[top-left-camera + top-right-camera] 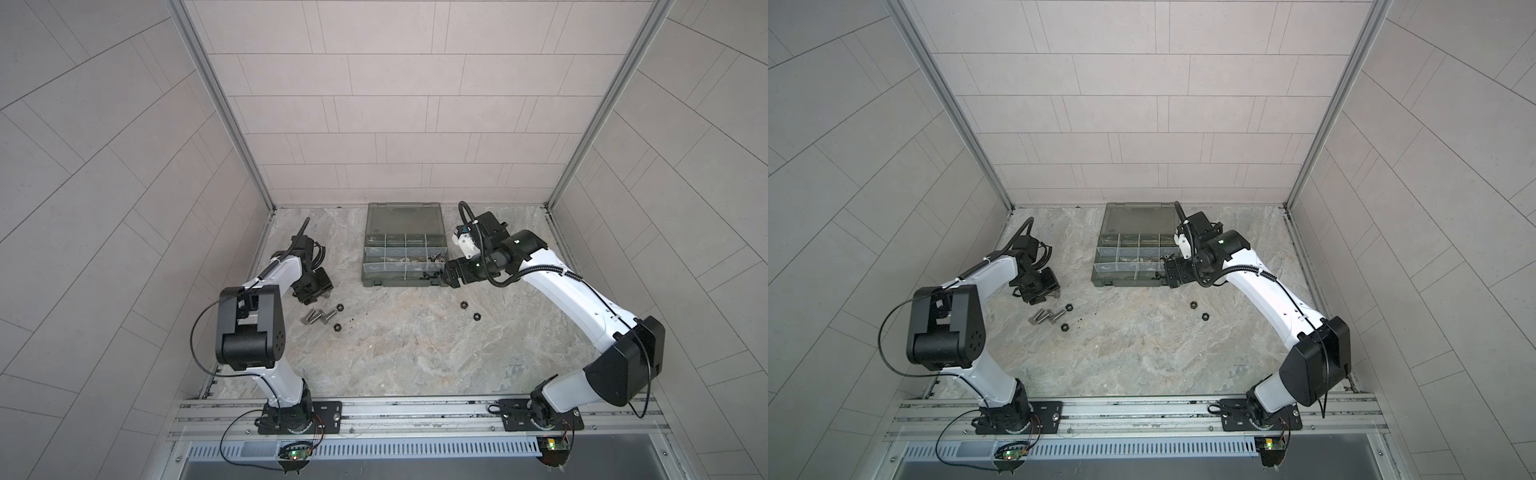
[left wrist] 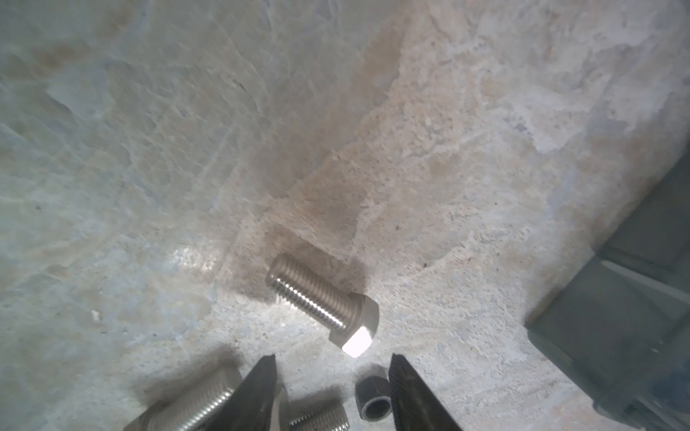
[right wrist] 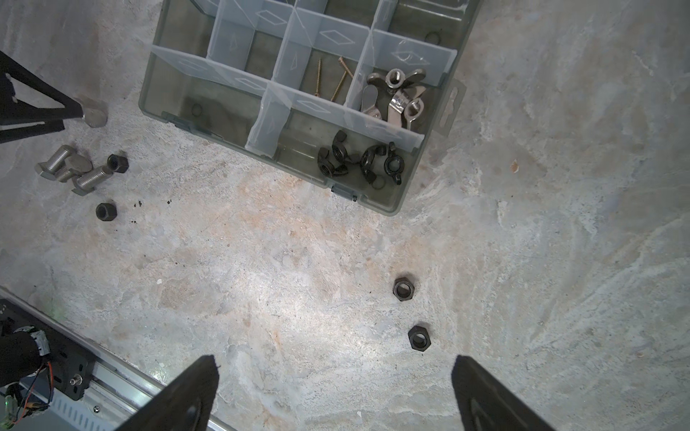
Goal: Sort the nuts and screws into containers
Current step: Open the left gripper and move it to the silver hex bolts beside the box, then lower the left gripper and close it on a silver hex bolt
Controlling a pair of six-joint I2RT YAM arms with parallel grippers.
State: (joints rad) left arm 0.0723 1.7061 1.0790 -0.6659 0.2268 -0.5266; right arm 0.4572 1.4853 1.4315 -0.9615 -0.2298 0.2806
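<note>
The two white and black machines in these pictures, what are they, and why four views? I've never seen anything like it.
They are two jointed robot arms, each ending in a two-fingered pincer. Both top views look down on the whole stone-patterned table. The remaining two come from a camera on each wrist, looking past the pincer's fingers. At the back lies a grey-green plastic organizer case, lid open, holding black wing nuts, silver wing nuts and thin brass-coloured screws in separate compartments. Loose on the table are stubby silver hex-head bolts and black hex nuts. The left pincer is open right at the bolts; the right pincer is wide open near the case. Neither holds anything.
</note>
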